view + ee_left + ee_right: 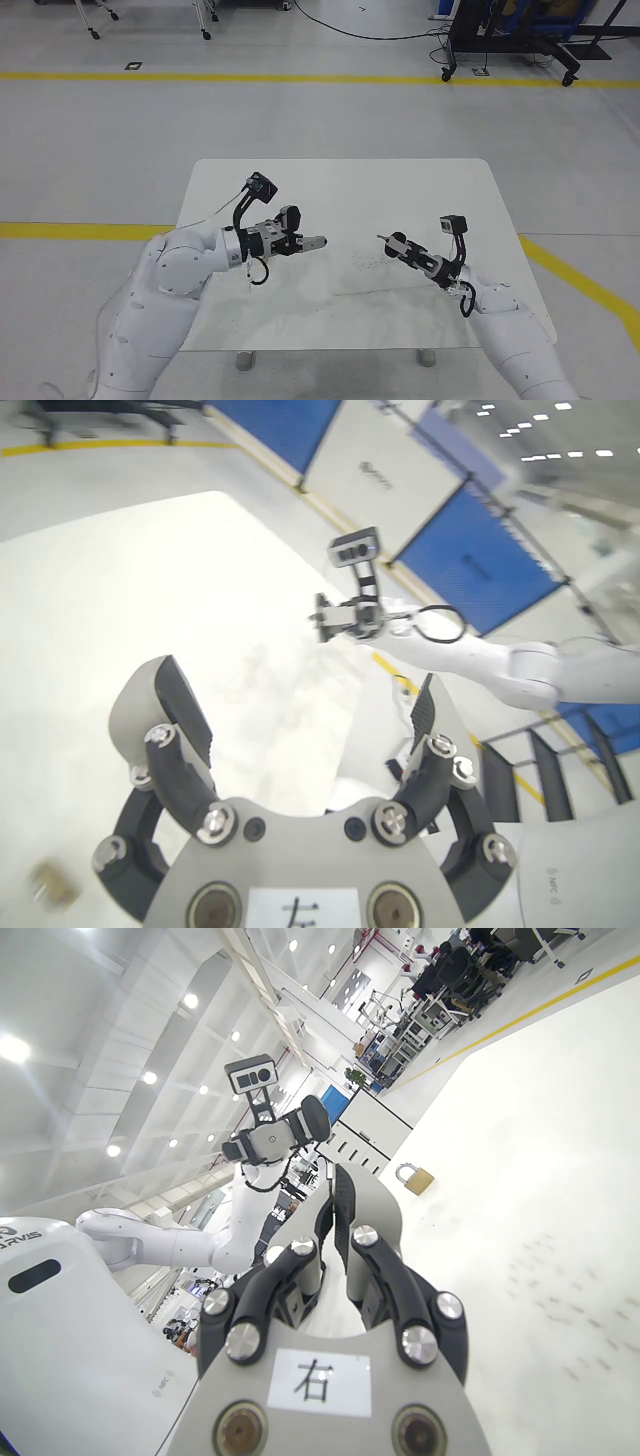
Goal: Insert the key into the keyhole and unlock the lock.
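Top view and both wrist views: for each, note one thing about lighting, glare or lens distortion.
Top view: even light, no glare on the white table, and the yellow floor line runs straight. Right wrist view: ceiling lights flare white, and the whole scene stands tilted. Left wrist view: the wide lens makes the blue wall panels lean and splay.

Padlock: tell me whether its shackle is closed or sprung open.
Closed, it seems: in the right wrist view the padlock lies on the table with both shackle legs seated in its brass body.
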Action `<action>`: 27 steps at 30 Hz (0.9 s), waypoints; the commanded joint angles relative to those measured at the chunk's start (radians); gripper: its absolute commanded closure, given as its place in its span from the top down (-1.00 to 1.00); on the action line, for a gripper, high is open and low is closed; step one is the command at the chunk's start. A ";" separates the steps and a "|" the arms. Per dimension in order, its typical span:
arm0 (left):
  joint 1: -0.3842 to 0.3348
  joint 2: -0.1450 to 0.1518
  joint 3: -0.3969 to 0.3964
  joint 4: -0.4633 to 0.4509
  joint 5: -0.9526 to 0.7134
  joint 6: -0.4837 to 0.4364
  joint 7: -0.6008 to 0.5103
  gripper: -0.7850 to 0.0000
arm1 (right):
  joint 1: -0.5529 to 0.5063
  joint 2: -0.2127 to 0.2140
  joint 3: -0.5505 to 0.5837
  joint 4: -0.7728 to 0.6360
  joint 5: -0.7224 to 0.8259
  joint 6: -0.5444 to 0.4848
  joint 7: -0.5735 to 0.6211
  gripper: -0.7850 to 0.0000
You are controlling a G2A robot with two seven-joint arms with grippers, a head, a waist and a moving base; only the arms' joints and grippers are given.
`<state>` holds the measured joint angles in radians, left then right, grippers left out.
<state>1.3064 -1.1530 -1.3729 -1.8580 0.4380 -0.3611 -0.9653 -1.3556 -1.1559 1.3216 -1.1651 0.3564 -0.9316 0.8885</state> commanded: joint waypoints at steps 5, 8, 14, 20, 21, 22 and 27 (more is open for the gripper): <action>0.224 0.038 -0.169 -0.200 0.177 0.027 -0.213 1.00 | 0.000 0.000 0.000 0.000 0.000 0.000 0.000 -1.00; 0.199 0.046 -0.144 -0.077 0.190 -0.068 -0.250 1.00 | 0.000 0.000 0.000 0.000 0.000 0.000 0.000 -1.00; 0.028 0.032 0.035 0.187 0.343 -0.067 -0.168 1.00 | 0.000 0.000 0.000 0.000 0.000 0.000 0.000 -1.00; -0.077 0.013 0.165 0.301 0.446 -0.018 -0.082 0.78 | 0.000 0.000 0.000 0.000 0.000 0.000 0.000 -1.00; -0.088 0.011 0.176 0.312 0.459 -0.005 -0.072 0.73 | 0.000 0.000 0.000 0.000 0.000 0.000 0.000 -1.00; -0.096 0.009 0.188 0.320 0.465 0.003 -0.063 0.70 | 0.000 0.000 0.000 0.000 0.000 0.000 0.000 -1.00; -0.118 0.005 0.219 0.326 0.491 0.047 -0.064 0.36 | 0.000 0.000 0.000 0.000 0.000 0.000 0.000 -1.00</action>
<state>1.1888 -1.1479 -1.1547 -1.5296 0.9260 -0.3222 -1.0294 -1.3556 -1.1559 1.3216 -1.1651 0.3564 -0.9316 0.8885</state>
